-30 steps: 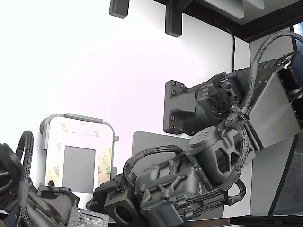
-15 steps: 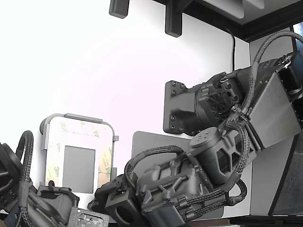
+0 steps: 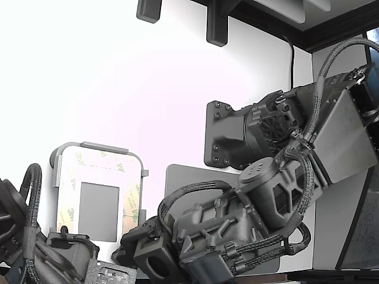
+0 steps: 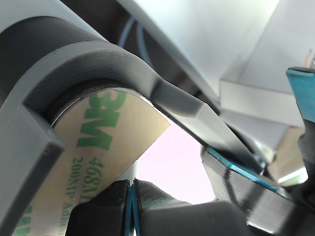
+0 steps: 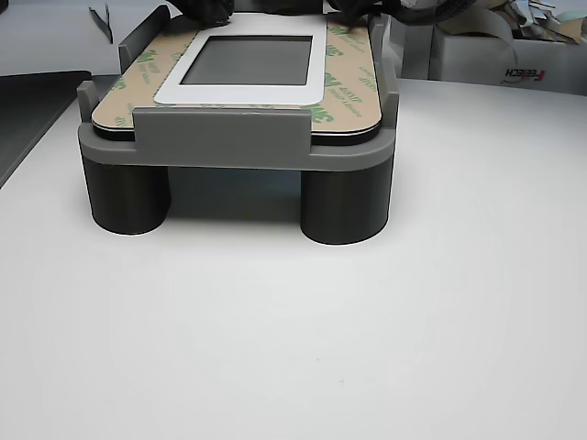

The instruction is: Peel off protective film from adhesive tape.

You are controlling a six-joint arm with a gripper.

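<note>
Gripper (image 4: 132,209) mostly out of frame, jaws together just below protective film (image 4: 98,147) corner; contact unclear

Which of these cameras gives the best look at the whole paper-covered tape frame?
The other view: the film frames the dark rectangle, seen nearly whole. The exterior view shows it smaller and partly hidden behind the arm. The wrist view shows only one 3M-printed corner, very close.

I see the adhesive tape (image 5: 348,87) lying framed in the tray (image 5: 220,147), which stands on the tabletop (image 5: 293,330). In the exterior view, the arm (image 3: 237,231) is to the tray's right.
</note>
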